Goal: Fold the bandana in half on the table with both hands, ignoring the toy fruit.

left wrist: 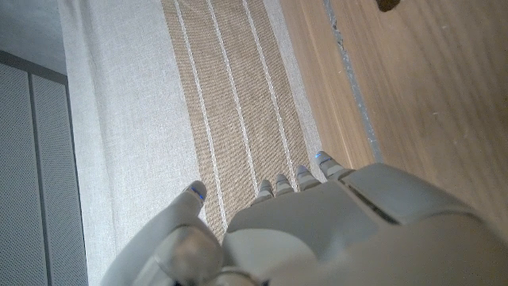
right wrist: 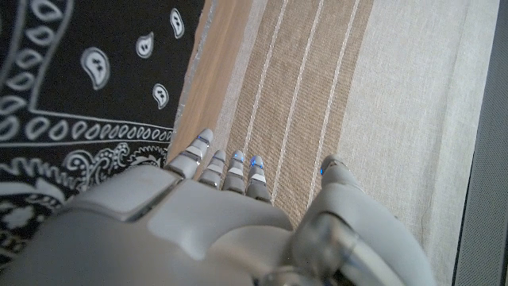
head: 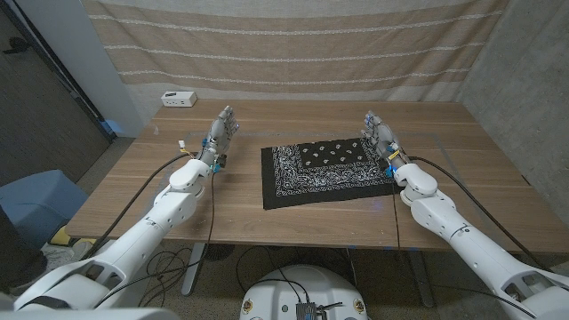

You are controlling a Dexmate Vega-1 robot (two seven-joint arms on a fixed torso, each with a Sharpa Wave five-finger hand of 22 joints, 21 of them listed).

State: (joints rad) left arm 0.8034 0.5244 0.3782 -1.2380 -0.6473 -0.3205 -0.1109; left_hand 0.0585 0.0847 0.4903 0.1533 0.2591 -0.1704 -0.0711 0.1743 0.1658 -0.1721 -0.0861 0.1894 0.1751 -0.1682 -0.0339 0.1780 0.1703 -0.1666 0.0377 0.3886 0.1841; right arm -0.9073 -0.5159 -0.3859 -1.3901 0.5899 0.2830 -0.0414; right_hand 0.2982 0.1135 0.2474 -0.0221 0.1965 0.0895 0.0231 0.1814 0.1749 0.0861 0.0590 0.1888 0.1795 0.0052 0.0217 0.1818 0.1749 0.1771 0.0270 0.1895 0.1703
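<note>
Left hand empty, fingers straight; right hand beside bandana

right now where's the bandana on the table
In the head view the bandana lies folded on the wooden table, a little right of middle; its far right corner is beside the right robot hand, well apart from the left robot hand.

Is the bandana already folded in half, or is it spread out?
Folded in half. The bandana lies flat as a wide rectangle; the fold is at its far edge. Neither the left hand nor the right hand holds it.

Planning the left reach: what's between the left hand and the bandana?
Head view: only bare wooden table lies between the left hand and the black bandana.
</note>
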